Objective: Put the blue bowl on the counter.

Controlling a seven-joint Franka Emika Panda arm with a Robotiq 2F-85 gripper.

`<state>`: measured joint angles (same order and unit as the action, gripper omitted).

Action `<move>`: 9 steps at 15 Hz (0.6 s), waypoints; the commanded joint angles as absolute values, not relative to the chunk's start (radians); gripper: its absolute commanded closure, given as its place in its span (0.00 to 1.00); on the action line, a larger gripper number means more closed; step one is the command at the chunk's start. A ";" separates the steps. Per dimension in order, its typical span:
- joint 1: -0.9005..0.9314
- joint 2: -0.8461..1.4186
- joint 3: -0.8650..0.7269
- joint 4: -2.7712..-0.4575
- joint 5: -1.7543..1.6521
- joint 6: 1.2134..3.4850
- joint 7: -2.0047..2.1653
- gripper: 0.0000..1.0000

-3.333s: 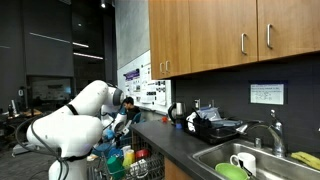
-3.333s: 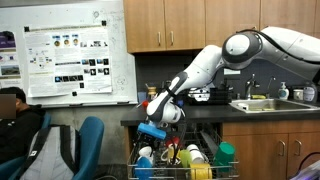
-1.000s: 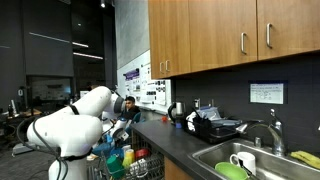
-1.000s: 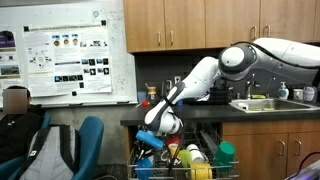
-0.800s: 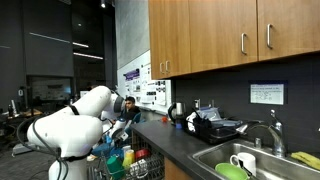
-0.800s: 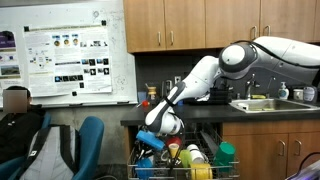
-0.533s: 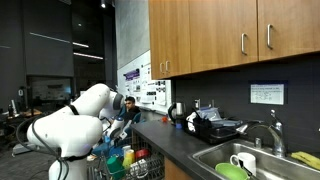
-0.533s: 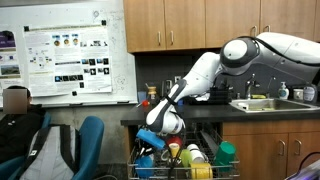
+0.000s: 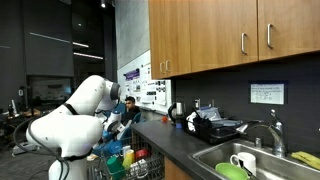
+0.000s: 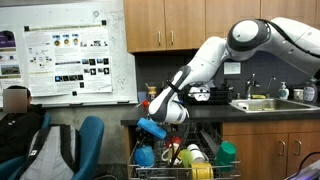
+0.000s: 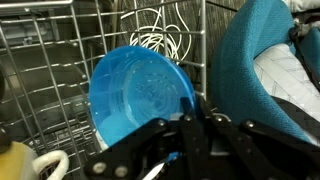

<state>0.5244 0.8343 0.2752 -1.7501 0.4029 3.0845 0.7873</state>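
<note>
- In an exterior view the counter (image 9: 175, 140) runs dark from the middle to the sink (image 9: 250, 160) at the near right. The arm (image 9: 75, 115) at the left has the bowl just to its right here. A white notice (image 9: 266, 93) on the far wall and the posters (image 9: 135, 82) carry print too small to read.
- In an exterior view the gripper (image 10: 158, 118) holds the blue bowl (image 10: 150, 128) tilted, just above the dishwasher rack (image 10: 175, 160) and below the counter's edge. The whiteboard poster (image 10: 65, 55) at the left is illegible.
- In the wrist view the jaws are clenched on the bowl's rim, with the wire rack (image 11: 50, 60) close behind. It is only an edge pinch, so the bowl could swing or slip during the carry, or its rim could snag a tine or the counter's lip. The bowl shows no brand.
</note>
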 commanded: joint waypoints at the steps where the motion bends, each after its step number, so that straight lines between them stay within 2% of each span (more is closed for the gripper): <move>1: 0.554 0.707 0.217 -1.857 0.419 3.083 0.824 0.98; 9: 0.664 0.554 -0.007 -1.880 0.325 2.993 0.872 0.98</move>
